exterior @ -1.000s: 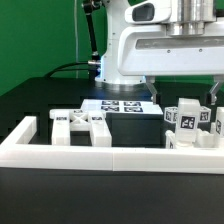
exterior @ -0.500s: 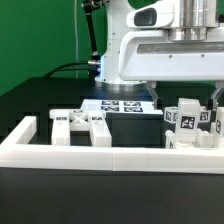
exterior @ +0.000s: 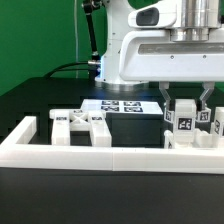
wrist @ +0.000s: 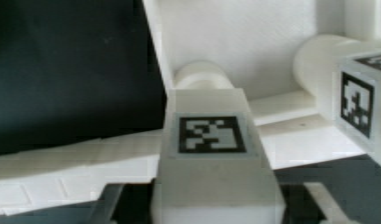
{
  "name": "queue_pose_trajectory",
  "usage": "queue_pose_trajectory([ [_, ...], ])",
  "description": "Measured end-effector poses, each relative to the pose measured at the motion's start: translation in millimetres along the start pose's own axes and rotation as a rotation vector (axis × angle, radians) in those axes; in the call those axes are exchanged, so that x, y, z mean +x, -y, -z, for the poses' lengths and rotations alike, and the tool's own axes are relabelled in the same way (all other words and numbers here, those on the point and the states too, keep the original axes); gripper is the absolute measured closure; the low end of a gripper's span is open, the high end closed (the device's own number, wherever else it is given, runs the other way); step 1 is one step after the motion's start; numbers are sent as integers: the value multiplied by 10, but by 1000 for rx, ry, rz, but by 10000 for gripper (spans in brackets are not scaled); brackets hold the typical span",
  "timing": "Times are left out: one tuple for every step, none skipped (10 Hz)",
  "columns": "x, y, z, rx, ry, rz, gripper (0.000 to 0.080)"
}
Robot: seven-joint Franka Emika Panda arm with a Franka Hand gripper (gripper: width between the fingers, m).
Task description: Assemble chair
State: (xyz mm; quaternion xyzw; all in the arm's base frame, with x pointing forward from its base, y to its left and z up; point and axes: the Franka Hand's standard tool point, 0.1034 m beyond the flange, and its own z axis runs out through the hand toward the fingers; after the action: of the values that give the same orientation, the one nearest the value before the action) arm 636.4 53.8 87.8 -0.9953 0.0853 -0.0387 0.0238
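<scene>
Now gripping with the two-finger gripper [exterior: 187, 112], jaws pinched tight against the sides of a small white blocky plastic chair piece with a black-and-white square tag [exterior: 185, 122]. Stands upright on a larger white part at the exterior view's right, just behind the long white border frame [exterior: 110, 150]. Seen from the wrist, sits squarely centred in the grip, tag facing the camera. Crowded on one side by a second tagged white block [wrist: 356, 95], very near; touching or not, cannot tell. Well apart from the other loose white chair parts [exterior: 80, 125] at the exterior view's left, and from the flat white marker board [exterior: 122, 105] lying farther back in the middle.

Judged as the screwing-in step, grip made, turn not yet begun. To do it well:

- Turn in place about the upright axis, slowly, with no sideways pull, so as not to drag or topple the second block.
- Keep the chair piece upright and watch for slipping or twisting between the fingers.
- Let go after the turn, leaving the piece in place.
- Stop and re-grip if the tag tilts.
</scene>
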Motion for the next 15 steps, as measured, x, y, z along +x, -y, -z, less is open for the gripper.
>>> queue_pose_trajectory([
  [0, 0, 0, 0, 0, -1, 509],
  [-1, 2, 0, 1, 0, -56, 509],
  [-2, 7, -1, 2, -1, -165, 509],
  [-9, 3, -3, 1, -8, -268, 509],
  [-15, 8, -3, 2, -19, -375, 509],
  [-31, 20, -4, 3, -34, -472, 509],
  [-46, 35, -5, 4, -49, -620, 509],
  [-47, 33, -6, 6, -59, -706, 509],
  [-48, 33, -10, 16, -68, -805, 508],
  [-51, 26, -10, 24, -66, -945, 508],
  [-53, 27, -11, 27, -65, -999, 508],
  [-55, 21, -12, 35, -61, -1108, 508],
  [-57, 16, -14, 42, -56, -1184, 508],
  [-58, 10, -18, 50, -50, -1271, 508],
  [-59, 4, -18, 53, -47, -1324, 508],
])
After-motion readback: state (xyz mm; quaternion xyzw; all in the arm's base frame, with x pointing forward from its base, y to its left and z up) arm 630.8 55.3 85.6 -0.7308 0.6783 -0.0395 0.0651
